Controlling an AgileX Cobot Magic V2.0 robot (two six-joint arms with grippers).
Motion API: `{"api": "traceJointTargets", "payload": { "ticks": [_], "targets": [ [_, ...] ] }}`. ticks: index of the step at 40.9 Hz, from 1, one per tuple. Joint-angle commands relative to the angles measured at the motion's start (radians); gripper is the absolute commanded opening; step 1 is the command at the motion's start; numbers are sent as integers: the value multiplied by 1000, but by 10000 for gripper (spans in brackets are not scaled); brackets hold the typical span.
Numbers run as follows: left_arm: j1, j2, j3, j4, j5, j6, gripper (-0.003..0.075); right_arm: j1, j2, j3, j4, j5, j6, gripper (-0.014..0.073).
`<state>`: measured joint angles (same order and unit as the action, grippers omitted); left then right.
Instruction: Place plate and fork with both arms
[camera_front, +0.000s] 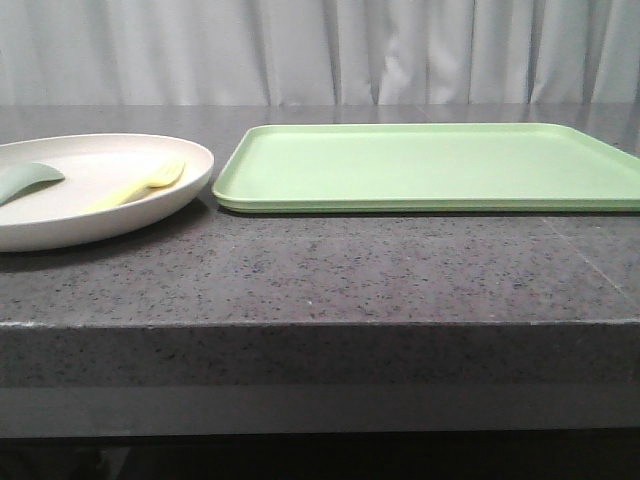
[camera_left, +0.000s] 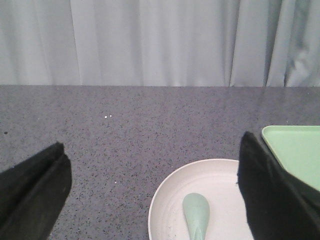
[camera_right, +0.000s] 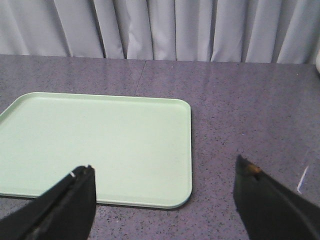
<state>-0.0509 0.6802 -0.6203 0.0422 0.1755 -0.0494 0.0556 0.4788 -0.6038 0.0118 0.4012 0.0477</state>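
Right tool (camera_right: 162, 200) spread wide, above green tray (camera_right: 100, 145), speckled table (camera_right: 250, 110)

I count one plate (camera_front: 60, 215), one fork (camera_front: 140, 187) and one grey-green utensil piece (camera_front: 25, 180), both lying in it. One green tray (camera_front: 430, 165) at the plate's 3 o'clock. Two grippers: left gripper (camera_left: 150, 200) and right gripper (camera_right: 165, 205), one per wrist view.

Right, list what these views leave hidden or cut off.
- Plate: its left part runs off the front view's edge; the left hand finger covers its right side in the left wrist view.
- Fork: absent from both wrist views.
- Grey-green utensil piece: cut off by picture edges.
- Tray: right end cropped in front.
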Motion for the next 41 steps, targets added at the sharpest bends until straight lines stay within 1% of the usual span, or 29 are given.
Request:
{"api": "traceJointTargets", "payload": {
  "ticks": [1, 8, 14, 19, 24, 28, 41],
  "targets": [
    [5, 87, -113, 1, 14, 1, 624, -2, 10, -40, -2, -91, -5, 591],
    [5, 286, -302, 1, 232, 1, 619, -2, 10, -40, -2, -90, -5, 591],
    [5, 457, -475, 9, 464, 1, 619, -2, 10, -40, -2, -90, -5, 591],
    [5, 585, -585, 10, 638, 1, 619, -2, 10, -40, -2, -89, -5, 591],
    [5, 696, -667, 16, 769, 1, 619, -2, 10, -40, -2, -86, -5, 591],
    [5, 769, -705, 16, 813, 1, 619, -2, 10, -40, -2, -74, -5, 591],
    [5, 903, -710, 16, 792, 1, 619, -2, 10, -40, -2, -66, -5, 591]
  ]
}}
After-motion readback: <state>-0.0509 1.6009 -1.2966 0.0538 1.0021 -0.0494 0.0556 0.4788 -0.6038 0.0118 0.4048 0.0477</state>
